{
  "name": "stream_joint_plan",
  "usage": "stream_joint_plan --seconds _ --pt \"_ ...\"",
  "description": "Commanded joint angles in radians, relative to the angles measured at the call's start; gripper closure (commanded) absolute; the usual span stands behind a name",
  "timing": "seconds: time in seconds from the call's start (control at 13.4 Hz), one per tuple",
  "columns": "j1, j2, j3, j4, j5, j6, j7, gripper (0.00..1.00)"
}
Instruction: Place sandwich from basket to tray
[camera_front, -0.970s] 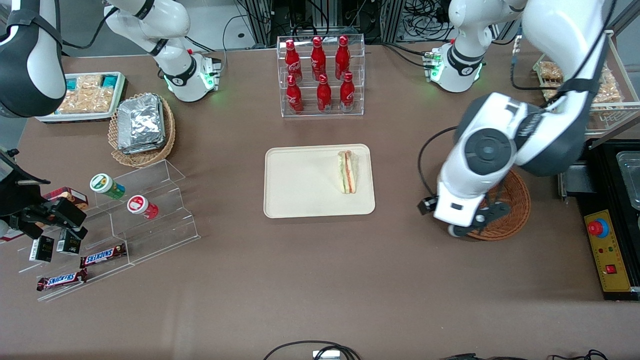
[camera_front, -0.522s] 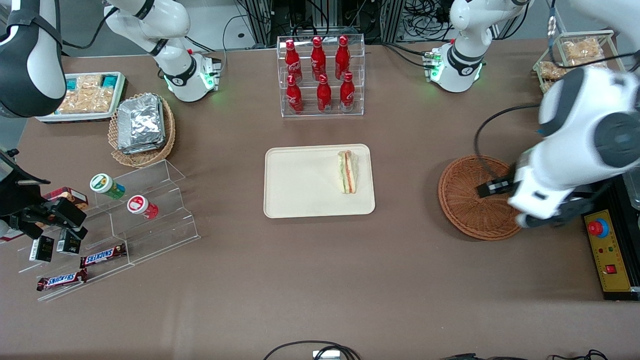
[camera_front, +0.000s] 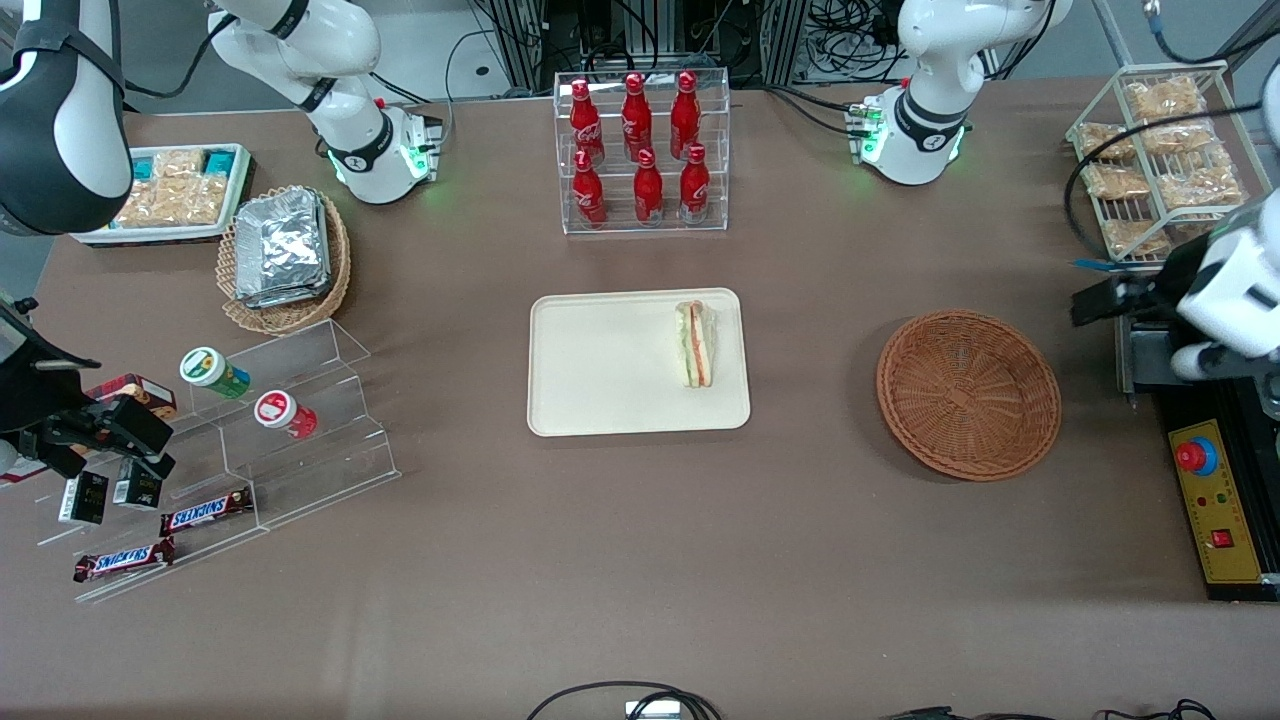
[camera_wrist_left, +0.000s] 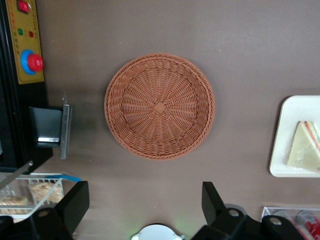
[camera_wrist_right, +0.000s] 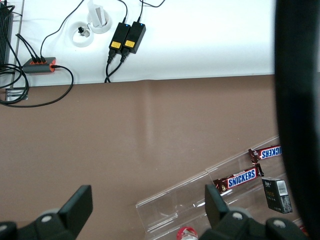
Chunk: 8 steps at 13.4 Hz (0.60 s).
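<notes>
We see the gripper (camera_wrist_left: 142, 200) released, above the counter beside the round reddish-brown wicker basket (camera_front: 968, 394); the wrapped triangular sandwich (camera_front: 696, 343) lies on the cream rectangular tray (camera_front: 600, 362).

White Franka arm, black trim.
The arm (camera_front: 1228, 290) has glossy white shells, dark grey joint bands and a black cable looped alongside; its base glows green. The gripper (camera_wrist_left: 145, 207), at the working arm's table end above the control box, has black, blocky, wide-spread fingers (camera_wrist_left: 75, 202).
</notes>
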Motion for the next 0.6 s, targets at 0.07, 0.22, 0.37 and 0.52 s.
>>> stream_joint_plan --seconds 0.07,0.22,0.37,0.52 --pt "-0.03 -0.071 0.037 -0.021 -0.02 -0.029 0.103 0.0" --pt "-0.044 -0.079 0.037 -0.026 -0.027 -0.029 0.123 0.0" --pt "-0.058 -0.087 0.039 -0.027 -0.049 -0.031 0.129 0.0" --pt "-0.069 -0.091 0.039 -0.034 -0.049 -0.031 0.13 0.0"
